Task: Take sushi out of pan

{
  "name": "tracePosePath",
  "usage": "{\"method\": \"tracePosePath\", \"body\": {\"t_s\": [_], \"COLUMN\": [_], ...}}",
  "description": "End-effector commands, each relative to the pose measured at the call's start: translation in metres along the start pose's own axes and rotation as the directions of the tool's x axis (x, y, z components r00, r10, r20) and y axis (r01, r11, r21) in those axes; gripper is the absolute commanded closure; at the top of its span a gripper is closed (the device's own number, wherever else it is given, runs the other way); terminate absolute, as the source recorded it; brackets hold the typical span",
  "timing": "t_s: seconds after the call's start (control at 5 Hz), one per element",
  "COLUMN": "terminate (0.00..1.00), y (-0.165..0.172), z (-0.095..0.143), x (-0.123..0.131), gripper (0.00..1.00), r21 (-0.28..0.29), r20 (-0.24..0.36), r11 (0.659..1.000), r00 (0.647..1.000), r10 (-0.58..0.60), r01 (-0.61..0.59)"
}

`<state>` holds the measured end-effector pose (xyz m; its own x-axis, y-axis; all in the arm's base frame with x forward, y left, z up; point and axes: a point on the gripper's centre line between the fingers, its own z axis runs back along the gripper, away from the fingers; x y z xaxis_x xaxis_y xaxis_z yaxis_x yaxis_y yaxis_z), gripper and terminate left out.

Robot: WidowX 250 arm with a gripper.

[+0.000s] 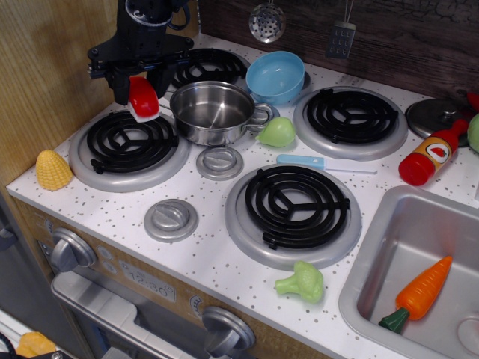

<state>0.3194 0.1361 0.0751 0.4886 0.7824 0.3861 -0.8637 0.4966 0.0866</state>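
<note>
The black gripper point(141, 91) hangs over the back left of the toy stove, its jaws clamped on the sushi point(143, 99), whose glossy red top and white base show tilted between them. The sushi is outside the pan point(215, 112), just to its left, held above the far edge of the front-left burner point(129, 141); whether it touches the burner coil cannot be told. The pan stands upright on the counter point(217, 254) between the burners, its shiny inside showing bare steel, one loop handle pointing left toward the sushi and the other right. Behind the pan sits a light-blue bowl point(275, 75), and just beside the pan's right handle lies a pale green pear-shaped toy point(278, 132). A thin blue utensil point(314, 162) lies between the two right-hand burners. A yellow corn toy point(53, 170) rests at the counter's left edge, a green broccoli piece point(302, 283) near the front edge, and a red bottle with an orange label point(429, 157) lies tilted near the sink point(374, 277), which holds an orange carrot point(419, 293). A flat steel lid point(435, 114) sits at the far right.
</note>
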Motion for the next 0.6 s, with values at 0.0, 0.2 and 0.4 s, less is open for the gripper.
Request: {"method": "tracePosePath", "body": {"t_s": [0.0, 0.2, 0.4], "terminate": [0.00, 0.00, 1.00], "y": [-0.0018, -0.0018, -0.0018], "z": [0.0065, 0.0065, 0.0065], "x": [0.0080, 0.0080, 0.0080], "gripper": [0.00, 0.00, 0.00], "r21": [-0.030, -0.030, -0.030], "r20": [0.029, 0.029, 0.029], "r11": [1.000, 1.000, 1.000], "r00": [1.000, 1.000, 1.000], "r10": [0.005, 0.005, 0.005], "r01": [-0.005, -0.005, -0.005]}}
